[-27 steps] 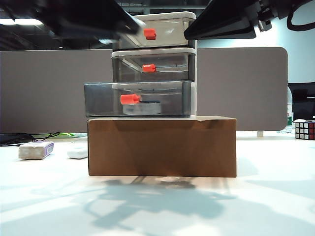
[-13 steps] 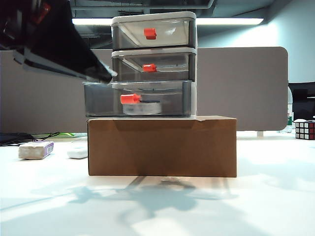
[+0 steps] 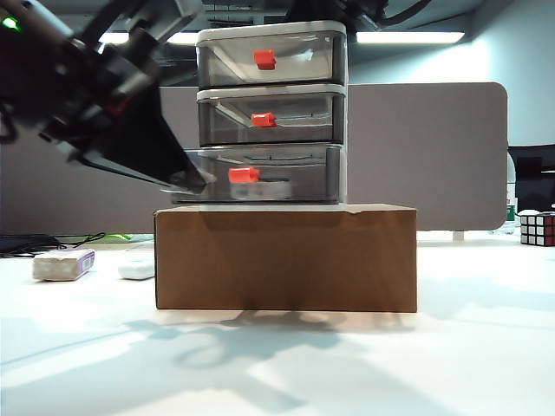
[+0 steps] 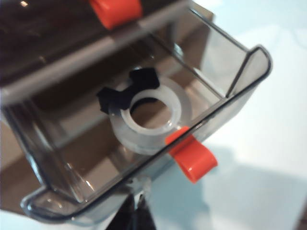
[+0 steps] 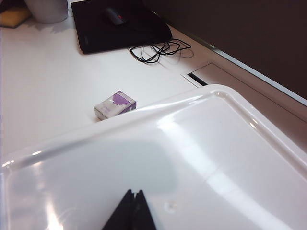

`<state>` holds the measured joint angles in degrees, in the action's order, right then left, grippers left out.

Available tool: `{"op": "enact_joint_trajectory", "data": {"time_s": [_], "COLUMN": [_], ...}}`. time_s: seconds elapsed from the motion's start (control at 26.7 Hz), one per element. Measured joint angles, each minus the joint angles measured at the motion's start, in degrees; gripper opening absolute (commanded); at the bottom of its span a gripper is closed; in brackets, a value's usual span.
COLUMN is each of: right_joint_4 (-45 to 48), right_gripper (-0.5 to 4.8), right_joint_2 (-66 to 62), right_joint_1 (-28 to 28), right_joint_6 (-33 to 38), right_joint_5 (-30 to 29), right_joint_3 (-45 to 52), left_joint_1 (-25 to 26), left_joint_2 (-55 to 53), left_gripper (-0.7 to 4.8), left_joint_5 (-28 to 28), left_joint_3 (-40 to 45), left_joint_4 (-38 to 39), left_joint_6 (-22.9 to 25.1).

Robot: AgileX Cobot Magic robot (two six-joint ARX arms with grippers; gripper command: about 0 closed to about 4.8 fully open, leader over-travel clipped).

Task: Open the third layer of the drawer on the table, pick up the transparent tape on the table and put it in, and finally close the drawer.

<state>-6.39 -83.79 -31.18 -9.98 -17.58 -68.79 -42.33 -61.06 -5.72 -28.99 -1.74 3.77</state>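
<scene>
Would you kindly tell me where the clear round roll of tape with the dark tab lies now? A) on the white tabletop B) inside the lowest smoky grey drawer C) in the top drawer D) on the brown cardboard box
B: the left wrist view shows the tape roll lying flat inside the lowest drawer, behind its red-orange handle.

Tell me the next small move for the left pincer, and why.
Probably keep pushing the third layer in with the shut left pincer at its front wall. The transparent tape already lies inside, yet the layer juts out from the drawer. The right pincer, shut, rests over the drawer's white top.
</scene>
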Motion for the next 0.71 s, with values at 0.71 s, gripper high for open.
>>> {"op": "enact_joint_trajectory", "data": {"time_s": [0.71], "right_joint_4": [-1.49], "right_gripper": [-0.05], "right_joint_2": [0.26], "right_joint_1": [-0.02], "right_joint_6": [-1.95], "right_joint_5": [1.09], "right_joint_3": [-0.02], "left_joint_1": [-0.11], "left_joint_2": [-8.85], "left_gripper": [-0.06], "left_joint_5": [12.5], "left_joint_3": [0.0], "left_joint_4": [-19.06], "left_joint_6": [0.48]}}
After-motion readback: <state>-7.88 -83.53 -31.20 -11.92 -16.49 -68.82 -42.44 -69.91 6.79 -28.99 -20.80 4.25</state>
